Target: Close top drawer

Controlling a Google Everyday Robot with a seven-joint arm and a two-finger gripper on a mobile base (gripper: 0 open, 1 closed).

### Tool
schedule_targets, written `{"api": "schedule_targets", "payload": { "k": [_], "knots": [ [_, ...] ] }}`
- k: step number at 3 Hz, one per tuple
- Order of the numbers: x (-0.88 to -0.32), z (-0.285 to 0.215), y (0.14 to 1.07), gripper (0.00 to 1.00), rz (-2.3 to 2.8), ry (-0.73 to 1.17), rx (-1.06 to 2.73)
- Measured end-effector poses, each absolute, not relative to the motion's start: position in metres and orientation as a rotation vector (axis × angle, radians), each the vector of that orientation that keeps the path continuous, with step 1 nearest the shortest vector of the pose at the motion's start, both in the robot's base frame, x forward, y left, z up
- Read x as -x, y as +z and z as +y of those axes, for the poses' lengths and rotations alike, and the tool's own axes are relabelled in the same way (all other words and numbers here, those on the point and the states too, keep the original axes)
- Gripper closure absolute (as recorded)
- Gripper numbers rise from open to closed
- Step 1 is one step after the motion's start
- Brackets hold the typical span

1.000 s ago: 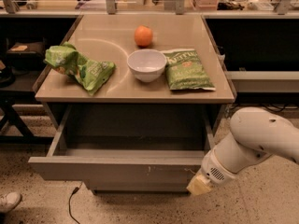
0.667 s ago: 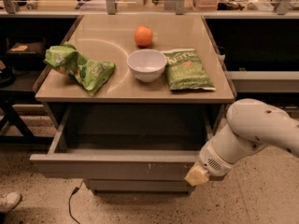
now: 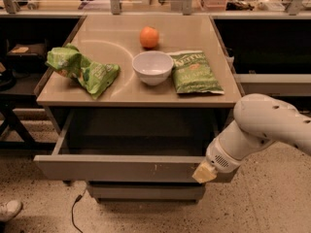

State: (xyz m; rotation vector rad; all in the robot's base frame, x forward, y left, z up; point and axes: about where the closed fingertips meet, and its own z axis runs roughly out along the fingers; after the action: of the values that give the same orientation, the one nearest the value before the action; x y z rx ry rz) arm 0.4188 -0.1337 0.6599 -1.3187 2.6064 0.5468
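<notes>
Nearest of all, down at the floor, a pale shoe pokes in at the lower left and a dark cable trails across the speckled ground. Just above that is the top drawer, pulled well out from under the desk, its flat grey front facing us with small pale scratches right of centre. The tool sits low at the right end of that front, its yellowish tip at or against the panel; whether it is apart or together I cannot tell. The white arm bulks in from the right behind it.

Now, handling: this looks a stiff metal box on slides, empty as far as the dark interior shows, so probably not heavy, though a wide drawer pushed from one end may skew and bind. There is no handle to grip, and the smooth face could let a tip slide. My call is no grasp at all, just a flat push, better nearer the centre of the front.

A shallower drawer front sits shut below. Further back on the desk lie a crumpled green bag, a white bowl, a flat green chip bag, and beyond them an orange.
</notes>
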Motion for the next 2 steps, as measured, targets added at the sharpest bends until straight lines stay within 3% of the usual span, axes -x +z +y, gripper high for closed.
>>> {"api": "schedule_targets", "payload": {
  "k": [2],
  "knots": [
    [-0.429, -0.138, 0.659, 1.0, 2.6, 0.55, 1.244]
  ]
}}
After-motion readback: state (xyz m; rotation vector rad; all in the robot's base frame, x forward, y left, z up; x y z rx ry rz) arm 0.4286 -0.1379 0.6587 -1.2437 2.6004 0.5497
